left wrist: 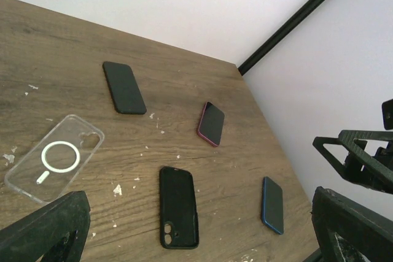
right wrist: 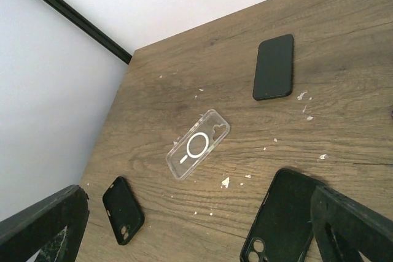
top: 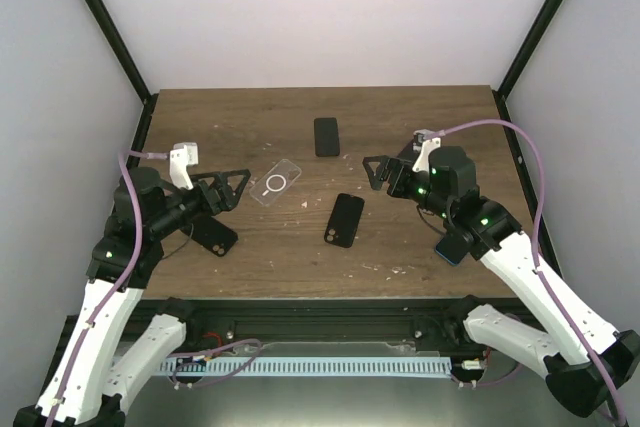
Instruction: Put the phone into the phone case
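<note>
Hovering well above the wooden table (top: 220,127), the left gripper (top: 238,190) and the right gripper (top: 372,173) face each other across the middle of the surface. Both have their jaws spread wide with nothing between them, which reads as a ready stance before any pick. What the task needs lies between them. The clear case (top: 276,184), with a white ring on its back, rests flat just in front of the left gripper, so that arm looks best placed to steady it. A black phone (top: 326,136) lies flat at the far middle of the table, apart from everything else and free on all sides, which makes it an easy one to lift. Nearer, at the centre, lies a black case (top: 344,219) with a camera cut-out at its near end; from the wrist views it seems an empty shell rather than a phone, though I cannot be sure. A second black case (top: 215,237) sits partly under the left arm. The left wrist view also shows a maroon-edged phone (left wrist: 211,124) to the right of centre and a blue-edged phone (left wrist: 272,205) near the right front edge, by the right arm. Which phone is meant for which case cannot be told from here. No phone is in any case yet, so the task is at its very start. The next move likely calls for the left gripper to go to the second black case while the right stays about where it is.
</note>
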### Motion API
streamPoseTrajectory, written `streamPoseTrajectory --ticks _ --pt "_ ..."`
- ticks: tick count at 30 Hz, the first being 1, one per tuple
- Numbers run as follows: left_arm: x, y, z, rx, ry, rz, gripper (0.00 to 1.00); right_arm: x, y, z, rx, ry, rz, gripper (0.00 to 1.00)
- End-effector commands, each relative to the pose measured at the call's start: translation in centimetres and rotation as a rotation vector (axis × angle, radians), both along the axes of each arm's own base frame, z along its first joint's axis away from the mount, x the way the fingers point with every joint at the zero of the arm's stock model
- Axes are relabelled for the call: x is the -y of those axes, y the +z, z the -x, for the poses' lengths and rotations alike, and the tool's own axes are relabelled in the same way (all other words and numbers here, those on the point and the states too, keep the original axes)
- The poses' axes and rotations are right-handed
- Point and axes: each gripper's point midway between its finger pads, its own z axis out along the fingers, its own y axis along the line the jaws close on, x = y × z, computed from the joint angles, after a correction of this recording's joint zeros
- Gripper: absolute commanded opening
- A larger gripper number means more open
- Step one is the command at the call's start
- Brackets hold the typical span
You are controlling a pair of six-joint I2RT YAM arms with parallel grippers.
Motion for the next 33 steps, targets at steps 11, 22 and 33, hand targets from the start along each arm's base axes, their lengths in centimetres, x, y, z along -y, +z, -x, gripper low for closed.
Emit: streamPoseTrajectory --ticks 11,22,33 --pt "-0.6 -1.2 -0.9 -0.026 0.051 -0.024 1.00 0.3 -0.5 -0.1 -0.013 -0.040 -0.019 1.00" --pt "-6.8 -11.8 -4.7 -0.411 0.522 -0.155 0.84 1.9 -5.4 -1.2 -0.221 -0.195 0.074 1.00" --pt "-14.4 -22.7 -2.6 -0.808 0.973 -0.161 0.46 1.1 -5.7 -0.6 -0.205 -0.133 0.045 1.00"
